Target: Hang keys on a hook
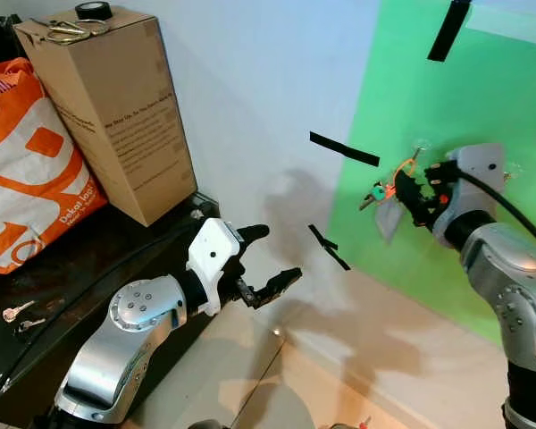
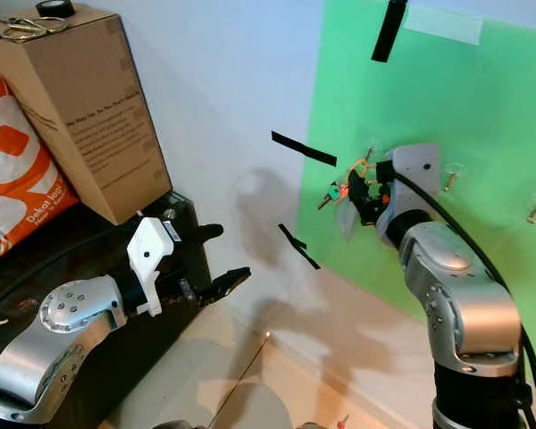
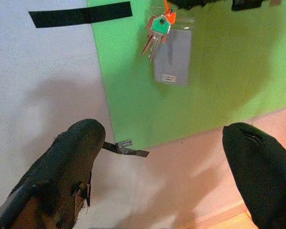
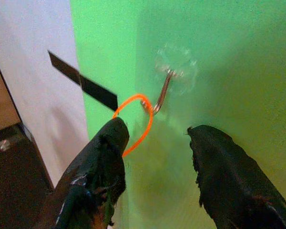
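Note:
A bunch of keys with a green and an orange cap and a grey tag hangs by an orange ring from a clear-based metal hook on the green wall sheet. The ring is looped over the hook's tip. My right gripper is held up right at the hook, open, with one finger just in front of the ring's lower edge. My left gripper stands open lower down, in front of the white wall, with nothing between its fingers.
A black table at the left carries a cardboard box, an orange bag and loose keys. Black tape strips mark the wall. Two more hooks sit further right on the sheet.

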